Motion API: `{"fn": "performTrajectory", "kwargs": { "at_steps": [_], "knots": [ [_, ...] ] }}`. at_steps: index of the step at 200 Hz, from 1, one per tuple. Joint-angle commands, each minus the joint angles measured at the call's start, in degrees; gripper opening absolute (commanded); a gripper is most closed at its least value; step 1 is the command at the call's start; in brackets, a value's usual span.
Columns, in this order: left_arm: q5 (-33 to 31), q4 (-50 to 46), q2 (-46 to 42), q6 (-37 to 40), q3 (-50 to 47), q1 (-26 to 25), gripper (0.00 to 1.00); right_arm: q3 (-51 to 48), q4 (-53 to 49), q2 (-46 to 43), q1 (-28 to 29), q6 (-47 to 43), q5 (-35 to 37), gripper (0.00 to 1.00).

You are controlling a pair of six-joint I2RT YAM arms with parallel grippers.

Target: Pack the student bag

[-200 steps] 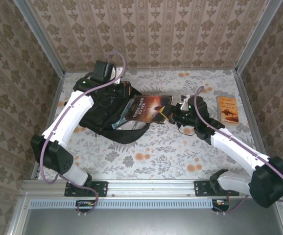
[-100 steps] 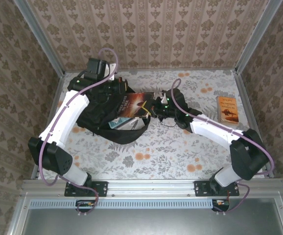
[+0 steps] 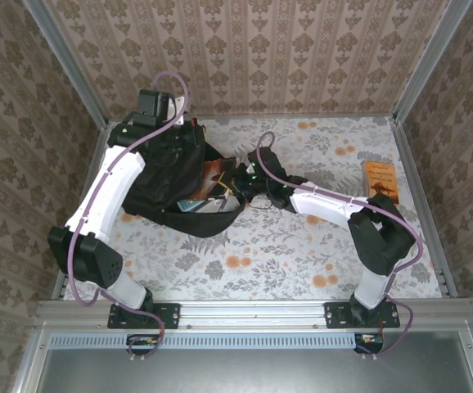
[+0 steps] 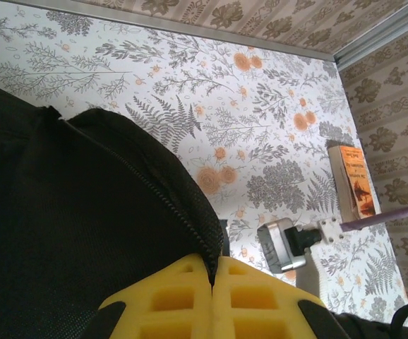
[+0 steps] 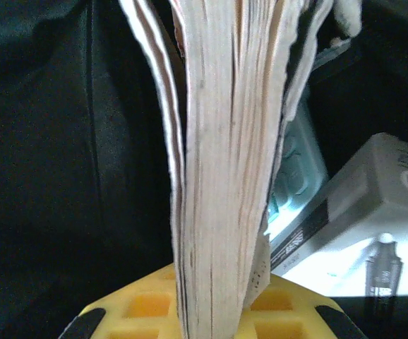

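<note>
Since a second ago, the right end effector has swung leftward, carrying its book from above the surface into the mouth of the student bag. At left, the left end effector is pinched tight on the bag's zippered rim; the black bag spreads below it. The right end effector clamps narrowly on the book, whose pages fan ahead of it, inside the bag. Well to that end effector's right, an orange book lies on the surface.
</note>
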Motion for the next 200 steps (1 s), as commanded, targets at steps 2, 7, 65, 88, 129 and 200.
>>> {"fn": "performTrajectory", "kwargs": {
  "at_steps": [2, 7, 65, 88, 129, 200],
  "knots": [
    [3.78, 6.27, -0.41, -1.09, 2.72, 0.33, 0.0, 2.35, 2.83, -0.03, 0.49, -0.44, -0.52, 0.0],
    [3.84, 6.21, -0.45, -0.93, 2.72, 0.34, 0.0, 2.35, 2.59, -0.14, 0.5, -0.54, -0.41, 0.0],
    [6.93, 8.78, -0.89, -4.59, 2.68, 1.33, 0.0, 2.95, 1.02, 0.63, 0.58, -2.64, 2.06, 0.0],
    [9.05, 11.74, -0.22, -7.51, 2.04, 0.88, 0.0, 5.71, 4.92, 3.92, 0.67, -1.21, 1.88, 0.0],
    [11.1, 13.59, 1.0, -9.6, 2.61, 0.17, 0.0, 15.49, 1.3, 11.44, 1.96, -0.72, 1.88, 0.04],
    [10.89, 13.74, 1.34, -9.29, 1.84, 1.01, 0.0, 20.74, -2.41, 16.74, 2.1, -1.34, 3.35, 0.59]
  ]
}}
